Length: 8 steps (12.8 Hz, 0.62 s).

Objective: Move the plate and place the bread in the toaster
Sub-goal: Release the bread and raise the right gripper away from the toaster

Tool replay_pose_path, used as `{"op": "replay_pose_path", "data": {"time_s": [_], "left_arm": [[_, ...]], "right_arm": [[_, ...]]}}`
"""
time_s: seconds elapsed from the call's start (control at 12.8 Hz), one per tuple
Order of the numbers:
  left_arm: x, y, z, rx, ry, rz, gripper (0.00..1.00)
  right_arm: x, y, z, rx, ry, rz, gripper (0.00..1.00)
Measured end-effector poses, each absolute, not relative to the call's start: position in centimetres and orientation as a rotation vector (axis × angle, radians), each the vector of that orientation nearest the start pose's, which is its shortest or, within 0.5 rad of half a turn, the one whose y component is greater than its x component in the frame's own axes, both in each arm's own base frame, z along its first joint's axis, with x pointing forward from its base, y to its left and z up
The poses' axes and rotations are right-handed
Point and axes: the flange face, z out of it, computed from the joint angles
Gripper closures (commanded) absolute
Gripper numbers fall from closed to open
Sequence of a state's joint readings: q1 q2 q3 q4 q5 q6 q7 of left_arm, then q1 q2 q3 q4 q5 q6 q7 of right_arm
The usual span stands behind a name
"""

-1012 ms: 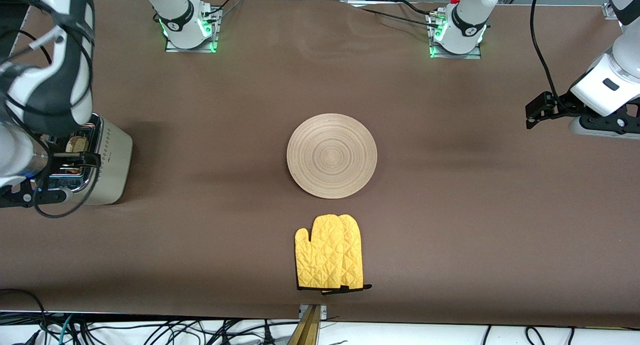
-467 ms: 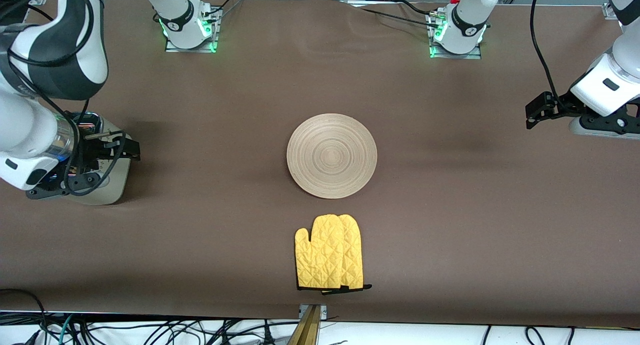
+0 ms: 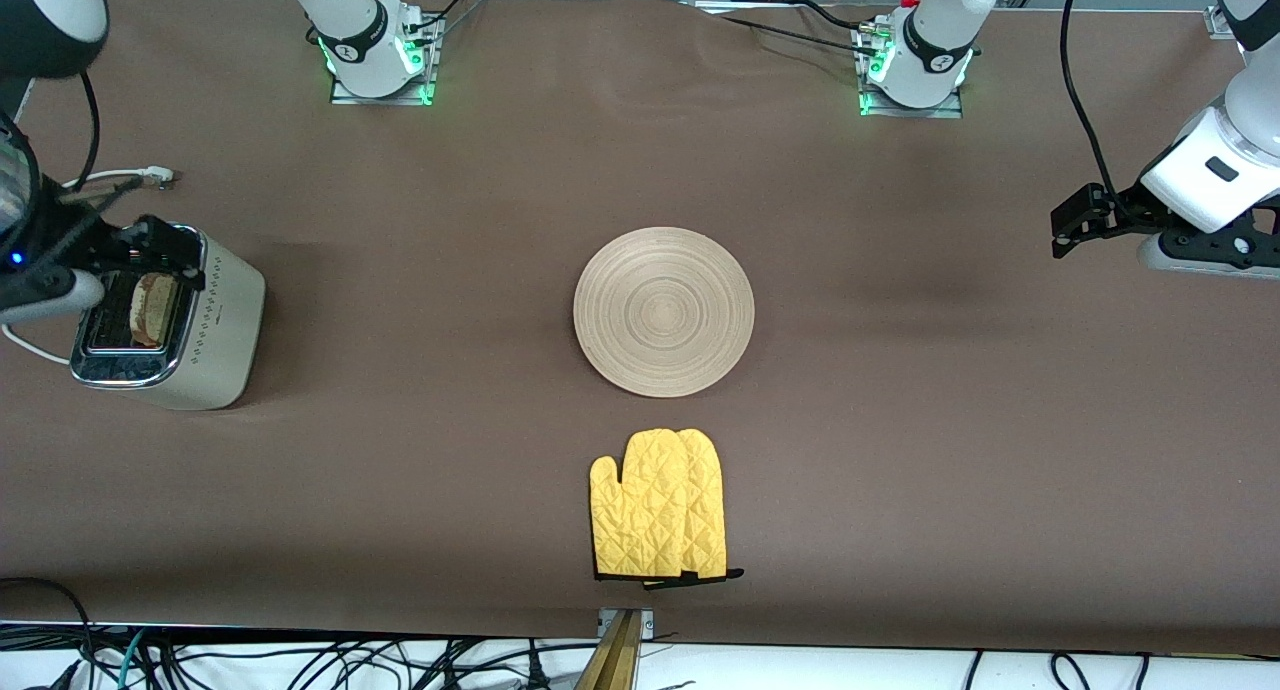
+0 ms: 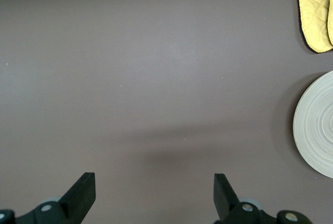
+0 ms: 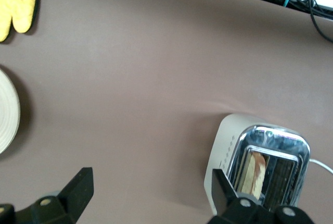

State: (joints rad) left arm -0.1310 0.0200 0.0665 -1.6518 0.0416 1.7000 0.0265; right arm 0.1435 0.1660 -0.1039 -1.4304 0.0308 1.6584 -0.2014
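Bread (image 3: 152, 308) sits in toaster (image 3: 170, 325) slot under right claw (image 5: 151, 195), wide open, empty. Rising claw clears toaster chrome top. Left claw (image 4: 153, 195) waits over bare surface (image 3: 900, 420), open, empty; plate (image 3: 663, 311) apart.

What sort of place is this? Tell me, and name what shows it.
Probably a robotics lab bench staged as a kitchen: two arm bases bolted to a brown-covered table, loose cables along its edge, and a toaster, wooden plate and yellow oven mitt as props.

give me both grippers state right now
left gripper: open, empty, over bare table.
right gripper: open, empty, above the toaster.
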Motion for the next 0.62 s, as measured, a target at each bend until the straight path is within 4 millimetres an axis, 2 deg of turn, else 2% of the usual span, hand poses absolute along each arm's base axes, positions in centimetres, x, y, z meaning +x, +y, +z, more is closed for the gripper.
{"op": "replay_pose_path", "data": {"time_s": [0.23,0.62], "left_arm": [[56.9,-3.3,58.6,-3.096,0.148,-0.045,0.00],[56.9,-3.3,58.6,-3.096,0.148,-0.045,0.00]], "right_arm": [[59.0,2.3,59.1,-3.097,-0.362,-0.025,0.00],[58.3,1.3,57.7,-3.116,-0.349,0.053,0.00]]}}
